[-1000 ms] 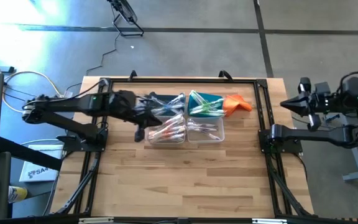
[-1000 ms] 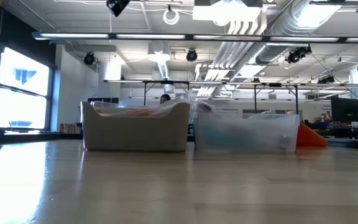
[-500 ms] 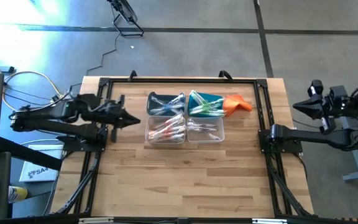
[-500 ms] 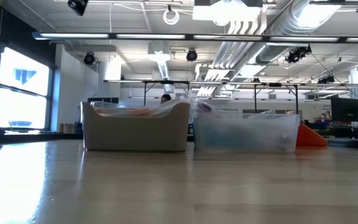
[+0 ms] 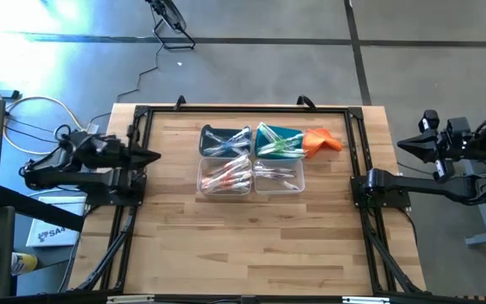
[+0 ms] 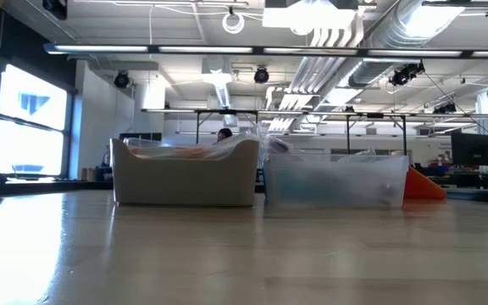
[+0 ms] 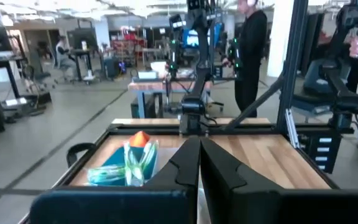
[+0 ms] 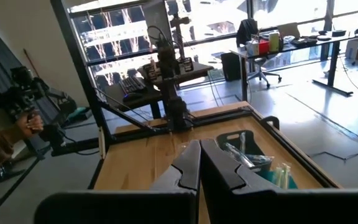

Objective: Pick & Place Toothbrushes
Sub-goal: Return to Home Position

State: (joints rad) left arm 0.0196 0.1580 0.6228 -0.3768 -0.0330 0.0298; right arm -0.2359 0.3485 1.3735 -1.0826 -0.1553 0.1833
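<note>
At sides: L tool (image 5: pixel 154 155), R tool (image 5: pixel 402 144).

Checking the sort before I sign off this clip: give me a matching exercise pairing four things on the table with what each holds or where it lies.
Things:
1. teal plastic bin
2. clear plastic bin nearer the left arm
3. clear plastic bin nearer the right arm
4. crumpled orange cloth

Matches:
A. whitish-handled toothbrushes
B. lies on the wooden table beside the teal bin
C. green-handled toothbrushes
D. orange-red-handled toothbrushes

Pairs: 1-C, 2-D, 3-A, 4-B.

Both grippers are shut and empty: left gripper over the table's left edge, right gripper off its right edge.
</note>
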